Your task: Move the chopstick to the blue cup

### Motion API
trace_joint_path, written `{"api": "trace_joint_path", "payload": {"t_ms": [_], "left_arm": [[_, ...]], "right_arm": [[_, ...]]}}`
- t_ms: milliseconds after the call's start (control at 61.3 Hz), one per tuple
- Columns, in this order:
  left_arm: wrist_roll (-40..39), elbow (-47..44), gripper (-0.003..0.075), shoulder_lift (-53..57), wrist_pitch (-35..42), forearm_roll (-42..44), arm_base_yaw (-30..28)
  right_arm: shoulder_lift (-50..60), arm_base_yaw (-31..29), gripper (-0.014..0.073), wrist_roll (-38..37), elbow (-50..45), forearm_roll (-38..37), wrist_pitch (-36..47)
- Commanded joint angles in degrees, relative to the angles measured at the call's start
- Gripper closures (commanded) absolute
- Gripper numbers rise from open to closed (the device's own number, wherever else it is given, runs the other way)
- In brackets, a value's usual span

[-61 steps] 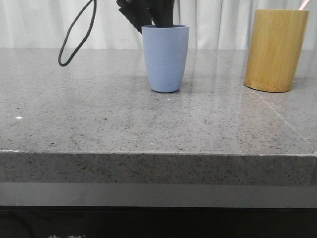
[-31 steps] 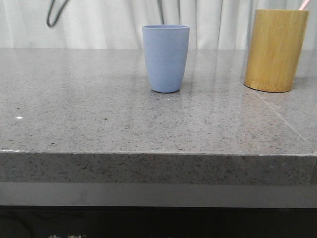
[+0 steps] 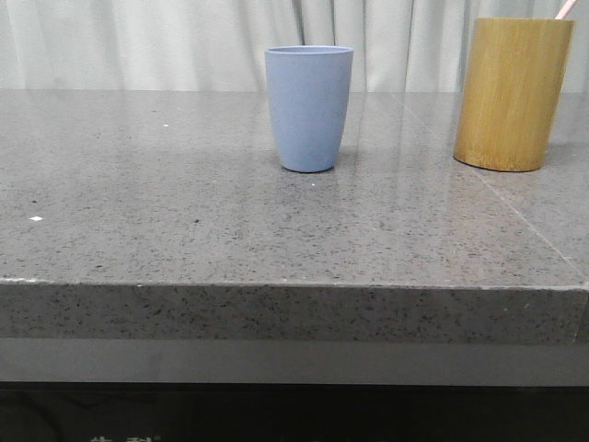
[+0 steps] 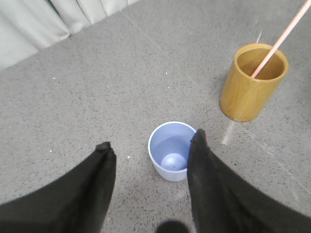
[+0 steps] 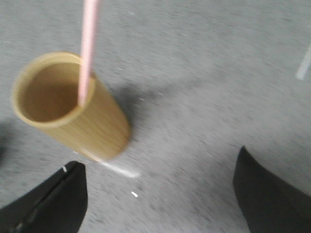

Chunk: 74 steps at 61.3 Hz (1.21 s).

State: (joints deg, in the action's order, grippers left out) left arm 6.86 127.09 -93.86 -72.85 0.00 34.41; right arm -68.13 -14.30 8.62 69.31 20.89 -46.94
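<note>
The blue cup [image 3: 308, 108] stands upright on the grey stone table, near the middle; it is empty in the left wrist view [image 4: 171, 156]. A pale pink chopstick [image 4: 282, 36] leans in the bamboo holder [image 3: 512, 92] at the right; only its tip [image 3: 563, 8] shows in the front view, and it also shows in the right wrist view [image 5: 87, 48]. My left gripper [image 4: 150, 145] is open and empty, high above the table beside the blue cup. My right gripper [image 5: 160, 167] is open and empty, above the table next to the bamboo holder [image 5: 68, 104]. Neither gripper shows in the front view.
The grey speckled table [image 3: 184, 212] has its front edge near the camera. White curtains [image 3: 138, 41] hang behind the table. The bamboo holder stands near the right edge of the front view.
The left arm and its black cable, behind the blue cup a second ago, have lifted up out of the front view. The cup and holder have not moved.
</note>
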Motion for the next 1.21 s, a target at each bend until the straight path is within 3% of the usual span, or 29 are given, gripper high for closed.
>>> {"api": "trace_joint_path", "payload": {"t_ms": [0, 196, 473, 767, 1012, 1191], "left_arm": [[-0.01, -2.03, 0.0375, 6.14, 1.01, -0.76, -0.09], [-0.01, -17.44, 0.0374, 17.02, 4.14, -1.40, -0.09], [-0.01, -40.32, 0.0375, 32.72, 10.88, -6.91, -0.09], [-0.01, -52.55, 0.0375, 41.37, 11.43, -7.70, -0.09], [-0.01, -53.27, 0.0375, 41.63, 11.56, -7.70, -0.09], [-0.01, -53.27, 0.0375, 41.41, 11.78, -7.70, -0.09]], "right_arm": [[-3.30, -0.36, -0.0027, 5.95, 5.75, 8.65, 2.46], [-11.74, -0.36, -0.0027, 13.72, 12.97, 19.06, 2.34], [-19.68, -0.30, -0.0007, 16.37, 18.11, 21.46, 1.91], [-22.16, -0.30, 0.0246, 21.20, 18.25, 27.86, 3.11], [-22.16, -0.30, 0.0517, 21.19, 18.25, 28.18, 4.03], [-22.00, -0.30, 0.0650, 21.19, 18.36, 28.18, 3.91]]}}
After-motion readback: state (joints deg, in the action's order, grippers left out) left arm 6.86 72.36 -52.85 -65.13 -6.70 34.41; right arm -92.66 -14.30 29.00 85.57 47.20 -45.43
